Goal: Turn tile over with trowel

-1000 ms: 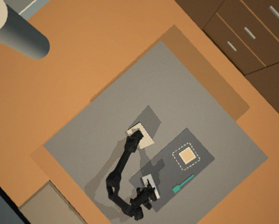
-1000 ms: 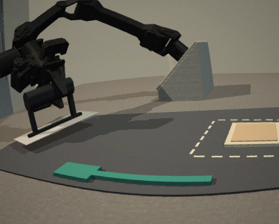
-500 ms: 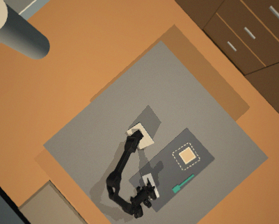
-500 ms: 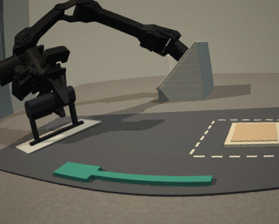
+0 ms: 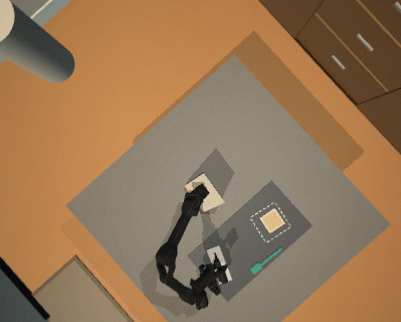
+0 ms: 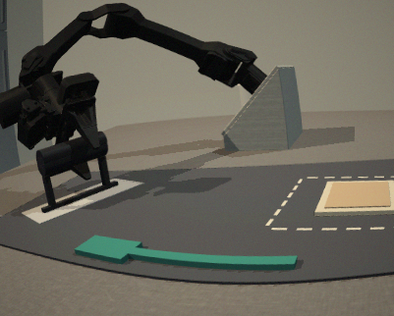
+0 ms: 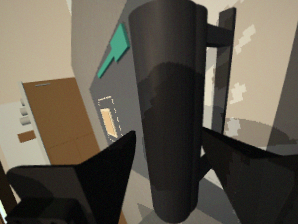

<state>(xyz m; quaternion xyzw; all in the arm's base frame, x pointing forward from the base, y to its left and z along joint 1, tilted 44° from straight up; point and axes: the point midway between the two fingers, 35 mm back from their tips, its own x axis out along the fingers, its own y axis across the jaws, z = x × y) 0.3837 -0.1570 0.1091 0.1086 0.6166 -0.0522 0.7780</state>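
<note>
The small trowel (image 5: 216, 252) (image 6: 60, 159) (image 7: 170, 50) has a thick black handle on two posts above a pale flat blade, which lies at one end of the dark mat (image 5: 266, 192) (image 6: 232, 196). My gripper (image 5: 217, 268) (image 6: 91, 162) (image 7: 166, 133) is open around the handle. In the wrist view one finger stands on each side of it, with a clear gap on the left and a very narrow one on the right. The tile (image 5: 272, 220) (image 6: 358, 194) (image 7: 108, 123) lies flat inside the dashed outline (image 5: 267, 242) (image 6: 280, 229), its cream-bordered tan face up. Its underside is hidden.
A green paddle-shaped tool (image 5: 256, 268) (image 6: 109, 247) (image 7: 119, 42) lies along the mat's edge, between the trowel and the tile's side of the mat. The arm's base stands at a pale wedge-shaped block (image 6: 261, 123) behind the mat.
</note>
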